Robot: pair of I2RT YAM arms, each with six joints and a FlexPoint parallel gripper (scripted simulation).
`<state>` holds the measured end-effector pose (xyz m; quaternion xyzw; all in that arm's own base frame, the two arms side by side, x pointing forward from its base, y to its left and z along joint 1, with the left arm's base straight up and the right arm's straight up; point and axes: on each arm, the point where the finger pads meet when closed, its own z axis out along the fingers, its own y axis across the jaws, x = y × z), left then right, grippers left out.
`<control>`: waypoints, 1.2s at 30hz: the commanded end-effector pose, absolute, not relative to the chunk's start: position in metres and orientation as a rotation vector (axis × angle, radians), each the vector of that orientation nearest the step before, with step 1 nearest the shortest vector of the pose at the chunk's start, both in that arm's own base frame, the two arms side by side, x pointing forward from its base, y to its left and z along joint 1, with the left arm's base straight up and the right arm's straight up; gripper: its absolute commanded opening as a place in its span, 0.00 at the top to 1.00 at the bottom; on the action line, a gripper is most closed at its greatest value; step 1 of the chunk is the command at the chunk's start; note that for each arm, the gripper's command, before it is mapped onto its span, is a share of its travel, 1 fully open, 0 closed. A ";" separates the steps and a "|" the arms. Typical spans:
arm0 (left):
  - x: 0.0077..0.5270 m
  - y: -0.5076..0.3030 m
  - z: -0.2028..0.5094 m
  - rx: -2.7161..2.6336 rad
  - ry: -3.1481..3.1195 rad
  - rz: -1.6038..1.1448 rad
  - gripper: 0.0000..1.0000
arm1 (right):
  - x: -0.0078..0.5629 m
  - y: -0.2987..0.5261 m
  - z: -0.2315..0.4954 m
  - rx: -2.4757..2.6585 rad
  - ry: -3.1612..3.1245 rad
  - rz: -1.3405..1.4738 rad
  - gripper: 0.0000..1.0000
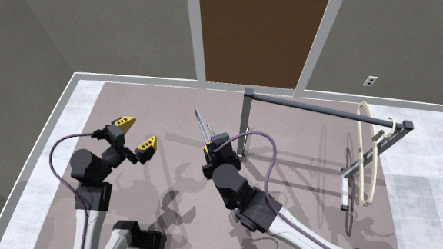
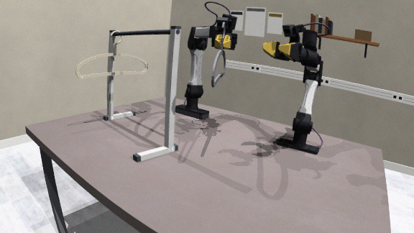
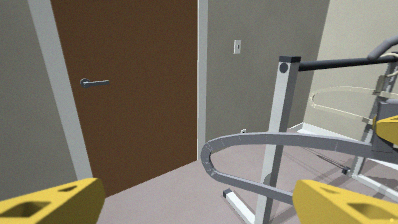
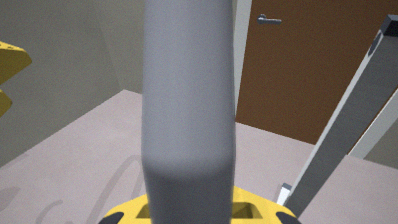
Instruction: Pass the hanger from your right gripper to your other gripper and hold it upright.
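A grey hanger (image 1: 202, 124) (image 2: 214, 70) (image 3: 300, 139) (image 4: 190, 90) hangs upright in the air, its body below my right gripper (image 1: 207, 147) (image 2: 223, 42), which is shut on it near the neck. My left gripper (image 1: 145, 128) (image 2: 277, 49) (image 3: 199, 187) is wide open and empty, with a gap to the grey hanger. In the left wrist view one end of that hanger's body shows beyond the fingers, to the right. A cream hanger (image 1: 360, 154) (image 2: 97, 75) (image 3: 345, 89) hangs by its hook on the rail (image 1: 308, 107) (image 2: 144, 32) near its far end from the arms' gap.
The rack stands upright on the table (image 2: 287, 212); its near post (image 1: 244, 119) (image 2: 172, 90) (image 3: 280, 110) (image 4: 345, 115) is close to my right gripper and the grey hanger. In the left wrist view this post shows behind the grey hanger. Walls and a door (image 1: 261, 42) are beyond the table.
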<state>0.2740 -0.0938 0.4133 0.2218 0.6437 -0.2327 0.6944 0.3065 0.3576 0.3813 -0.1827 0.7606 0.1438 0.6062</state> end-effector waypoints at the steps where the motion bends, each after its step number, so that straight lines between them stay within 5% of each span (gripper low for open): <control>1: 0.240 -0.130 0.404 0.703 1.370 -0.768 0.00 | 0.305 0.356 0.392 -0.406 1.739 0.348 1.00; 30: 0.211 -0.162 0.396 0.848 1.312 -0.943 0.00 | 0.305 0.356 0.392 -0.406 1.739 0.348 1.00; 34: 0.214 -0.162 0.402 0.882 1.260 -0.851 0.44 | 0.305 0.356 0.392 -0.406 1.739 0.348 1.00; 36: 0.218 -0.163 0.402 0.921 1.219 -0.778 0.52 | 0.305 0.356 0.392 -0.406 1.739 0.348 1.00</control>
